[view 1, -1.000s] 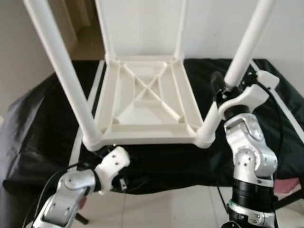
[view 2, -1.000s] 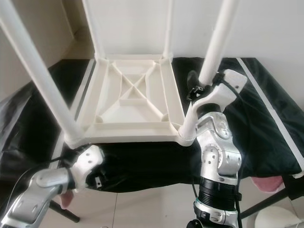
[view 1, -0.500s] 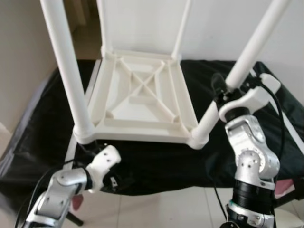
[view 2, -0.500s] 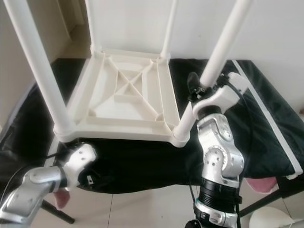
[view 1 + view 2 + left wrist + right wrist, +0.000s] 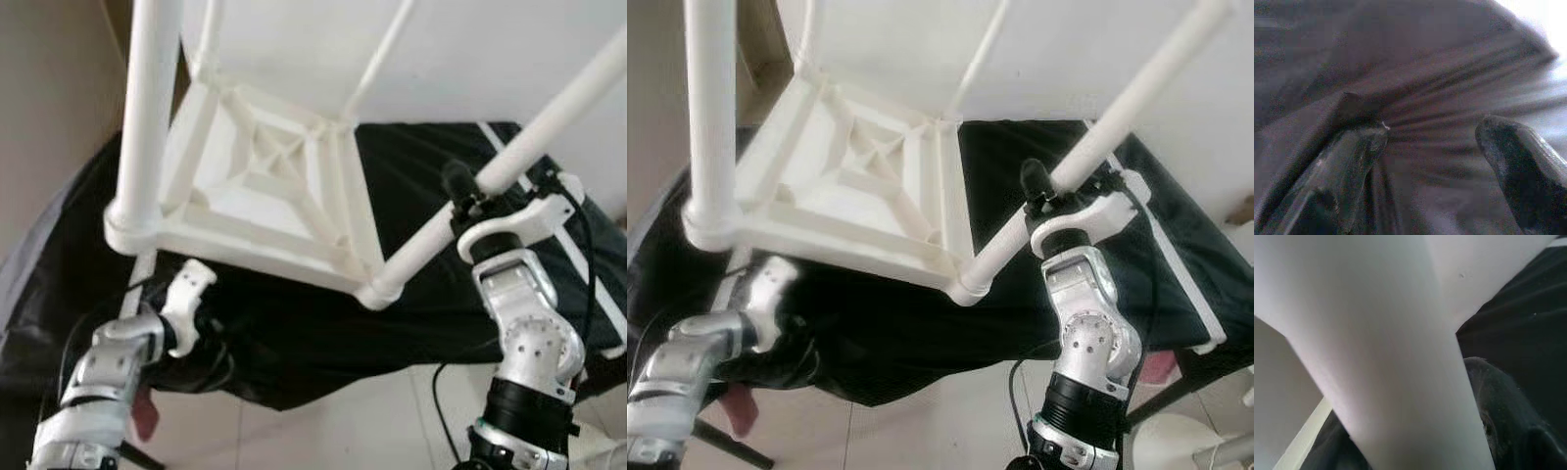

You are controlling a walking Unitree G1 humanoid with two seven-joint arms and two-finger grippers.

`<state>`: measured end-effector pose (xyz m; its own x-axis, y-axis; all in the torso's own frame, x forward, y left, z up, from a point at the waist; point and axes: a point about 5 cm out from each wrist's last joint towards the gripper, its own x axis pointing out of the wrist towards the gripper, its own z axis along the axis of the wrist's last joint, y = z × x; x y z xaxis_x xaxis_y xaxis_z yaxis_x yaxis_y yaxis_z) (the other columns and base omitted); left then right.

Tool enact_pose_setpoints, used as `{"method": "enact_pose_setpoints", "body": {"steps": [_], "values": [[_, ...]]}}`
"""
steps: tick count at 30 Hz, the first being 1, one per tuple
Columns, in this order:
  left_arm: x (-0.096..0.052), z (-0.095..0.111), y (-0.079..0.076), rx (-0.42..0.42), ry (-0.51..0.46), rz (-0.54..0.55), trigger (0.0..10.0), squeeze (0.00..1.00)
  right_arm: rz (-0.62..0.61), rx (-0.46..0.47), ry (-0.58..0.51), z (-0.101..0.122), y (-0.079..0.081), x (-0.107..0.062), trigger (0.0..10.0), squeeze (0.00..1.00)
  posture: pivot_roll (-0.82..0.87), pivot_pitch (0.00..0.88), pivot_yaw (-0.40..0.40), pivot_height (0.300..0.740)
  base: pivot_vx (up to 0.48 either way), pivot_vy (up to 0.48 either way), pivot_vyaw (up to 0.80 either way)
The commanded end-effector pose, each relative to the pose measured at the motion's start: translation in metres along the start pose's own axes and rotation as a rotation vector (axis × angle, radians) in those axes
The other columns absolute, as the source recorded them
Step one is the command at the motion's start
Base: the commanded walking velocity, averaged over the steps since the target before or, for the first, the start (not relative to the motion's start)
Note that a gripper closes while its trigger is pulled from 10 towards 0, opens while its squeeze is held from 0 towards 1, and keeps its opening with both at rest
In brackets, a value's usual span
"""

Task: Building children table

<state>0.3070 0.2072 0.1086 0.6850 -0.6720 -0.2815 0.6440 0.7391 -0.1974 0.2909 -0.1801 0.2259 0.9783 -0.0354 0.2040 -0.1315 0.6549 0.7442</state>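
The upturned white table [image 5: 265,191] tilts over the black cloth [image 5: 431,166], its nearest corner lifted and its near-right leg [image 5: 509,166] slanting up and away to the right. The right gripper [image 5: 468,201] is clamped around that leg partway up. The left gripper [image 5: 1430,147], fingers spread with nothing between them, sits low against the cloth under the table's near-left corner.
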Motion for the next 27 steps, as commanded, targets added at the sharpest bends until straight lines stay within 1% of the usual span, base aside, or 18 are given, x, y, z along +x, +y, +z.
{"method": "enact_pose_setpoints", "body": {"steps": [1,2,5,9,10,12,13,16,17,19,20,21,22,23,24,25,26,27], "values": [[-0.018,0.042,0.032,-0.067,-0.213,0.393,10.0,0.00,-0.047,0.111,0.062,-0.013,-0.014,-0.004,10.0,0.00,-0.06,0.063,0.029,0.740,0.000,0.000,0.00],[-0.019,0.048,0.030,-0.107,-0.253,0.354,10.0,0.00,-0.044,0.113,0.065,-0.014,-0.015,-0.005,10.0,0.00,-0.08,0.068,0.032,0.740,0.000,0.000,0.00],[-0.024,0.065,0.018,-0.036,-0.294,0.215,10.0,0.00,-0.041,0.113,0.069,-0.013,-0.017,-0.008,10.0,0.00,-0.08,0.068,0.033,0.740,0.000,0.000,0.00],[-0.026,0.076,0.017,-0.027,-0.330,0.171,10.0,0.00,-0.043,0.124,0.079,-0.013,-0.019,-0.009,10.0,0.00,-0.08,0.072,0.031,0.740,0.000,0.000,0.00],[-0.028,0.080,0.019,-0.007,-0.343,0.179,10.0,0.00,-0.036,0.137,0.085,-0.013,-0.020,-0.009,10.0,0.00,-0.08,0.071,0.029,0.740,0.000,0.000,0.00],[-0.028,0.089,0.031,-0.029,-0.368,0.245,10.0,0.00,-0.031,0.168,0.098,-0.016,-0.024,-0.012,10.0,0.00,-0.08,0.071,0.026,0.740,0.000,0.000,0.00],[-0.028,0.092,0.036,-0.012,-0.373,0.280,10.0,0.00,-0.030,0.176,0.113,-0.019,-0.027,-0.013,10.0,0.00,-0.08,0.069,0.026,0.740,0.000,0.000,0.00],[-0.027,0.098,0.039,0.000,-0.383,0.298,10.0,0.00,-0.048,0.198,0.135,-0.024,-0.035,-0.016,10.0,0.00,-0.08,0.068,0.024,0.740,0.000,0.000,0.00],[-0.026,0.104,0.040,0.016,-0.400,0.309,10.0,0.00,-0.066,0.228,0.140,-0.026,-0.040,-0.017,10.0,0.00,-0.08,0.068,0.022,0.740,0.000,0.000,0.00],[-0.025,0.119,0.042,-0.063,-0.445,0.298,10.0,0.00,-0.096,0.298,0.142,-0.029,-0.051,-0.020,10.0,0.00,-0.08,0.066,0.019,0.740,0.000,0.000,0.00],[-0.025,0.119,0.042,-0.063,-0.445,0.298,10.0,0.00,-0.096,0.298,0.142,-0.029,-0.051,-0.020,10.0,0.00,-0.08,0.066,0.019,0.740,0.000,0.000,0.00],[-0.028,0.132,0.038,-0.078,-0.508,0.234,10.0,0.00,-0.106,0.328,0.139,-0.029,-0.056,-0.021,10.0,0.00,-0.08,0.066,0.018,0.740,0.000,0.000,0.00],[-0.028,0.132,0.038,-0.078,-0.508,0.234,10.0,0.00,-0.106,0.328,0.139,-0.029,-0.056,-0.021,10.0,0.00,-0.08,0.066,0.018,0.740,0.000,0.000,0.00],[-0.035,0.147,0.027,-0.050,-0.581,0.062,10.0,0.00,-0.127,0.360,0.135,-0.031,-0.062,-0.021,10.0,0.00,-0.08,0.065,0.021,0.740,0.000,0.000,0.00],[-0.038,0.150,0.023,-0.035,-0.594,0.003,10.0,0.00,-0.132,0.370,0.135,-0.031,-0.064,-0.022,10.0,0.00,-0.08,0.065,0.021,0.740,0.000,0.000,0.00],[-0.039,0.150,0.021,0.001,-0.583,-0.021,10.0,0.00,-0.136,0.362,0.137,-0.032,-0.065,-0.022,10.0,0.00,-0.09,0.065,0.026,0.740,0.000,0.000,0.00],[-0.039,0.150,0.021,0.001,-0.583,-0.021,10.0,0.00,-0.136,0.362,0.137,-0.032,-0.065,-0.022,10.0,0.00,-0.09,0.065,0.026,0.740,0.000,0.000,0.00],[-0.041,0.150,0.014,0.056,-0.573,-0.066,10.0,0.00,-0.142,0.351,0.139,-0.032,-0.067,-0.022,10.0,0.00,-0.09,0.065,0.026,0.740,0.000,0.000,0.00]]}}
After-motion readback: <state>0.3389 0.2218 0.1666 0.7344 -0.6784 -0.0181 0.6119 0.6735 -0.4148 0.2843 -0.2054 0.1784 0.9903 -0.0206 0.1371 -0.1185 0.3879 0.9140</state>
